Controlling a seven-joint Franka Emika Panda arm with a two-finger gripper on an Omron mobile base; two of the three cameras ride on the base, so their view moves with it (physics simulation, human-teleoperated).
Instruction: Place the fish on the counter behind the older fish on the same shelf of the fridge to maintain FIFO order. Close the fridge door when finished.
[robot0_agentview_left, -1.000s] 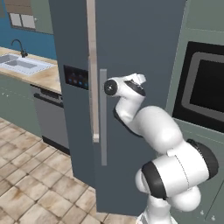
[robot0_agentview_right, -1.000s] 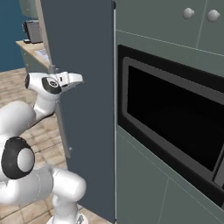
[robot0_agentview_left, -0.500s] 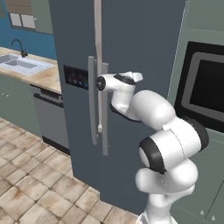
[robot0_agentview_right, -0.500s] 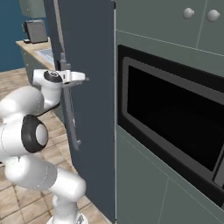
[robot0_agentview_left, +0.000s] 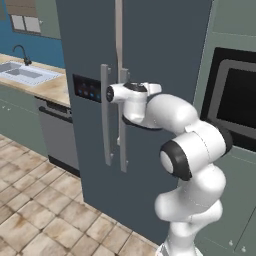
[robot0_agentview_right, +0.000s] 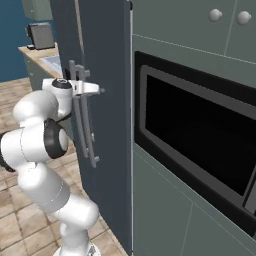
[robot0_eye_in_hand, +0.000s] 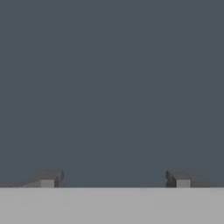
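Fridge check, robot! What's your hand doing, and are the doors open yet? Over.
Fingers spread wide, empty, right up against the fridge door by its handles. Both doors shut. Nothing blocking. Over.

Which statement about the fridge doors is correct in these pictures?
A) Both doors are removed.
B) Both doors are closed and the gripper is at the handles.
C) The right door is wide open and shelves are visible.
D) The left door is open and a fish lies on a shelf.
B: the fridge shows flat closed doors with no shelves visible, and the gripper sits at the long grey handles, its fingertips spread wide apart.
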